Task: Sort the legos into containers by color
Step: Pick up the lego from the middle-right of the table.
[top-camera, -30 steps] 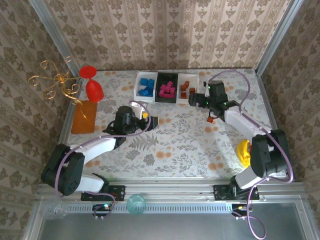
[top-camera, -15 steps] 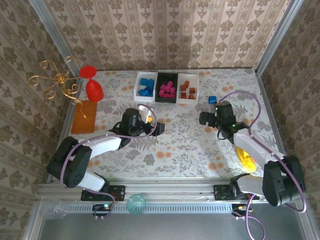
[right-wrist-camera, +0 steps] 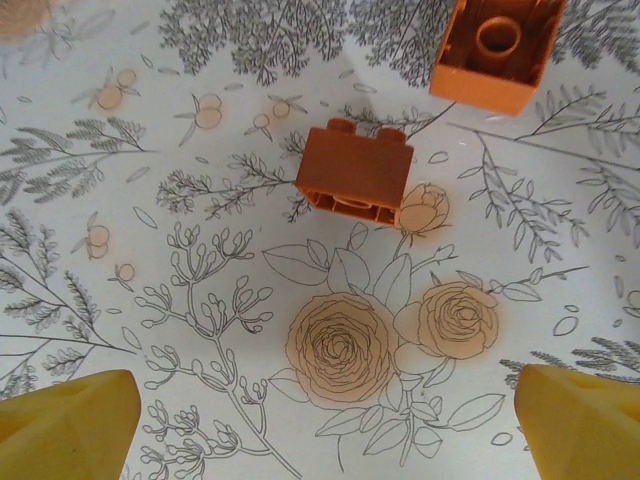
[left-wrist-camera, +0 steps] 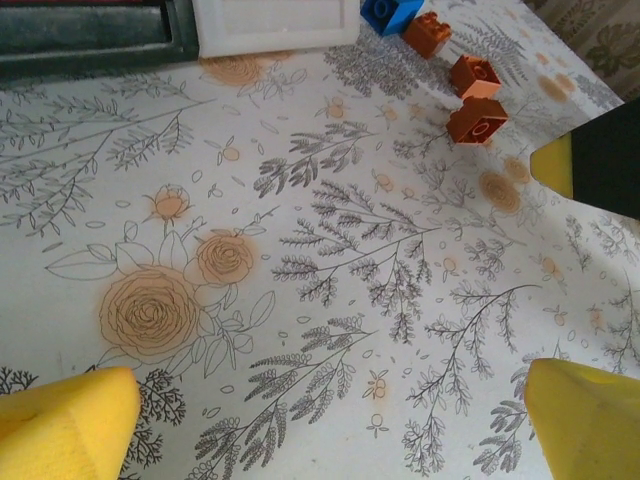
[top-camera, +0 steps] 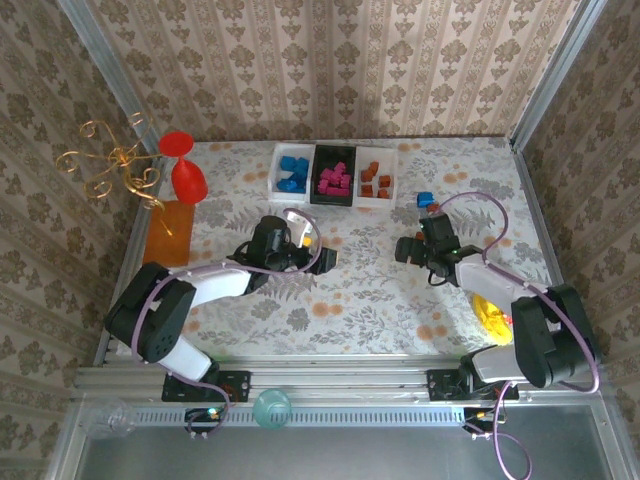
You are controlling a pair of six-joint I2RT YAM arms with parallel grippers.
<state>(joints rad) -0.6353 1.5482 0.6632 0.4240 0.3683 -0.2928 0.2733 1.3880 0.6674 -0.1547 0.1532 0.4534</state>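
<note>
Two orange-brown legos (right-wrist-camera: 355,172) lie loose on the bench (right-wrist-camera: 190,300) just ahead of the right gripper (right-wrist-camera: 325,425), jaws wide and empty, likely lined up to pick one; left gripper (left-wrist-camera: 320,420) equally wide, empty, containers (left-wrist-camera: 275,25) beyond it.

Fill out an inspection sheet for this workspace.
Surface: floral tablecloth, flat.
Job's things: blue bricks in left white plastic bin, magenta bricks in black plastic bin, orange-brown bricks in right white plastic bin; one loose blue brick and three loose orange-brown bricks on cloth.
Clutter: red goblet, gold wire ornament, orange-brown flat mat, yellow object.
Grippers: left gripper open, empty; right gripper open, empty.
Cables: purple cables loop along both arms.
Surroundings: patterned wallpaper walls, metal frame.
</note>
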